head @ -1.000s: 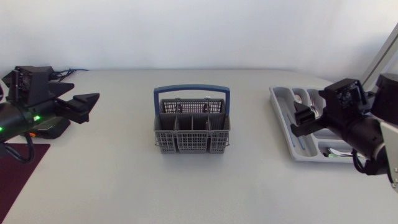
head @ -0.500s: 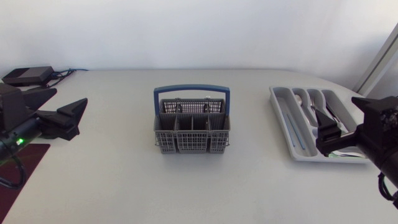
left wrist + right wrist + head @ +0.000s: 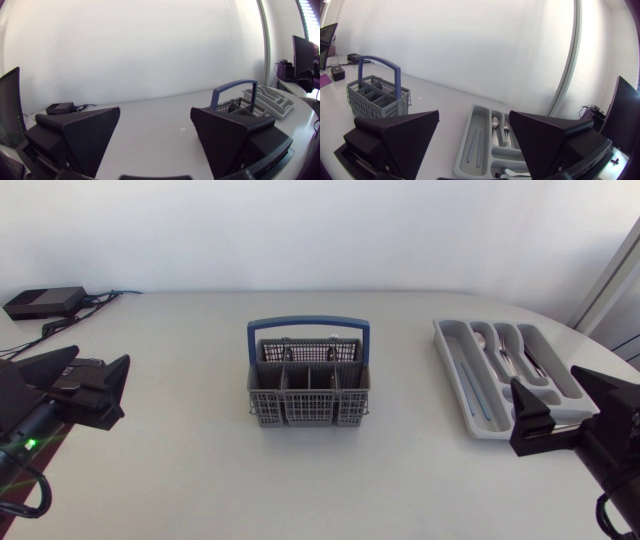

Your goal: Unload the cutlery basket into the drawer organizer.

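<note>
Head view places the cutlery basket [image 3: 308, 392] upright at the middle of the table [image 3: 200, 480], its blue handle [image 3: 308, 326] raised over the grey mesh compartments; no cutlery shows above the rim, and the compartments read as bare, though their floors cannot be checked through the mesh. The drawer organizer [image 3: 470, 385] lies well apart from the basket, toward my right side, set at a slight angle to the table edge. Spoons and forks [image 3: 498, 126] lie flat in its shorter compartments and two slim pieces [image 3: 475, 146] in the long one, so I judge the unloading complete or nearly so. My left gripper [image 3: 155, 112] is open and holds nothing; it hangs high by the left edge of the table, well clear of the basket, with the fingers pointed across the surface toward it. My right gripper [image 3: 474, 115] is likewise open and holds nothing, still moving, just on the near side of the organizer with the trays ahead of the fingers. This arrangement suits a move toward rest: both arms stand off the work area, so neither can foul the basket or the organizer. The surface is plain, matte and pale. A small black box [image 3: 42, 302] with cables sits at its far left corner.
</note>
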